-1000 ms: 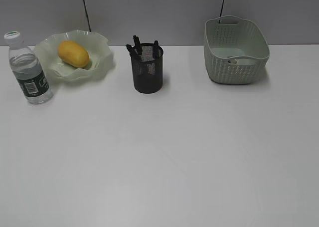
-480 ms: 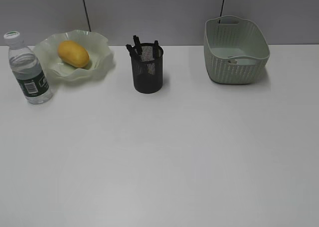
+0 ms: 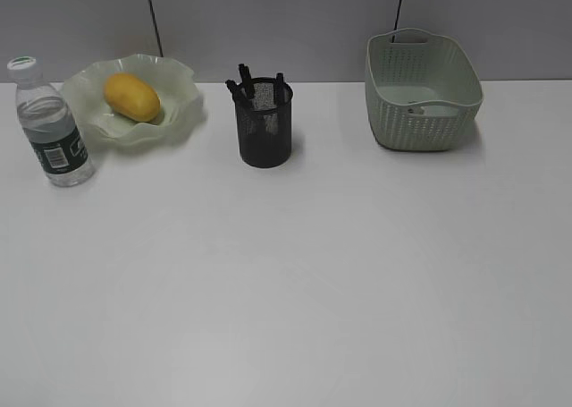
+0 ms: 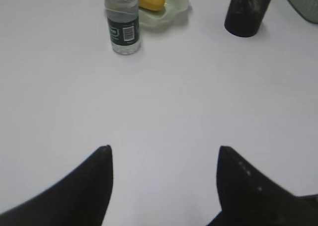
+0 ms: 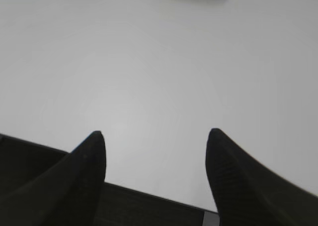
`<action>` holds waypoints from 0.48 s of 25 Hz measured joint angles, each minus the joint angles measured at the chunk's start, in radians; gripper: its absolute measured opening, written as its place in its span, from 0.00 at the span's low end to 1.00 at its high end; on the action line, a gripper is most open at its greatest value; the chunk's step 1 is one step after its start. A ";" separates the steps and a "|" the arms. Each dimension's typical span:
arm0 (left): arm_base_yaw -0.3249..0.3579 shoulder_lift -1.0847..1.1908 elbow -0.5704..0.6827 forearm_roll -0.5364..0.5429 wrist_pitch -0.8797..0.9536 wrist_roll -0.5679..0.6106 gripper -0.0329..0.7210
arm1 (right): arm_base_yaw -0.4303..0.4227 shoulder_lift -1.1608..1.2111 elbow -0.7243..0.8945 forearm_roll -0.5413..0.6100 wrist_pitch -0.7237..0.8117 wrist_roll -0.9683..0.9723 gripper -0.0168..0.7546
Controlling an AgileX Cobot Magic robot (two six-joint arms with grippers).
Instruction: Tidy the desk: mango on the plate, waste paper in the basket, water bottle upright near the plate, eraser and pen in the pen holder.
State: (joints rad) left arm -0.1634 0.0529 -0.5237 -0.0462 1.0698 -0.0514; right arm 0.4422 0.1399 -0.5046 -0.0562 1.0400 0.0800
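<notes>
The desk [image 3: 286, 291] carries every task item in its assigned place. The mango [image 3: 131, 97] lies in the plate [image 3: 183, 89] at the far left. The water bottle [image 3: 52, 125] stands upright just beside the plate's near-left rim, white cap up, label facing the camera. The pen holder [image 3: 264, 125] stands near the far centre, with dark pen-like items projecting above its rim; the eraser cannot be identified among them. The basket [image 3: 422, 89] sits at the far right; a small pale object, probably the waste paper [image 3: 416, 108], lies on its floor against the inner wall, too small to confirm.

Change over the last second: none. All items occupy the same positions across the three pictures of the exterior view, and neither arm enters that view.

The left gripper [image 4: 164, 151] hovers over bare desk with its jaws well apart and nothing between them; the bottle, the plate and the pen holder lie well ahead of it. The right gripper [image 5: 155, 134] hangs over the near desk edge, jaws likewise spread and empty.

Assessment: a static scene with both arms pulled back and empty-handed indicates that the task is complete or very nearly so. No loose item remains on the open desk surface. The only unverified points are the eraser and the basket contents.
</notes>
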 joint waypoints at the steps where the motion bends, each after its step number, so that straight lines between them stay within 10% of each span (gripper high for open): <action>1: 0.021 0.000 0.000 0.000 0.000 0.000 0.71 | -0.031 0.000 0.000 0.000 -0.001 0.000 0.67; 12: 0.229 -0.059 0.001 -0.001 -0.002 0.000 0.71 | -0.352 -0.126 0.000 0.001 0.000 0.000 0.67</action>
State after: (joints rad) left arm 0.0653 -0.0058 -0.5226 -0.0473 1.0675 -0.0514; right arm 0.0904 0.0137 -0.5046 -0.0549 1.0400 0.0800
